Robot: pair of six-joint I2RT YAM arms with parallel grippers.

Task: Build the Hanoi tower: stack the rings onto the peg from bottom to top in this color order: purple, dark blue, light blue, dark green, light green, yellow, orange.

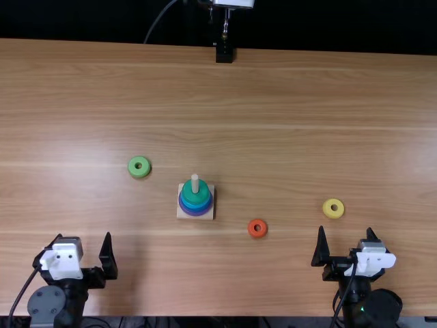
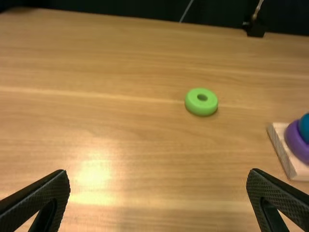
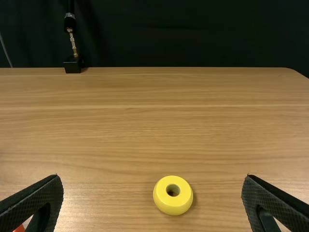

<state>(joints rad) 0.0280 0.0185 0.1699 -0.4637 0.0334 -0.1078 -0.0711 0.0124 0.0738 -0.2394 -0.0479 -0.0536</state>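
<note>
My left gripper (image 1: 83, 247) stands open at the table's near left, holding nothing; in its wrist view the same gripper (image 2: 158, 181) is spread wide. My right gripper (image 1: 345, 239) is open at the near right, also empty in its wrist view (image 3: 152, 186). On the wooden base (image 1: 207, 213), a peg (image 1: 194, 182) carries purple (image 1: 195, 211), blue and dark green (image 1: 196, 192) rings, its tip bare. The light green ring (image 1: 139, 167) lies flat left of the base, the orange ring (image 1: 257, 228) right of it. Beyond my right gripper lies the yellow ring (image 1: 333, 208), also seen ahead (image 3: 173, 195).
A small black stand (image 1: 224, 52) is at the table's far edge, with a dark curtain behind. Bare wood of the table (image 1: 293, 116) stretches between the rings and that edge. The ring stack stands between the two arms.
</note>
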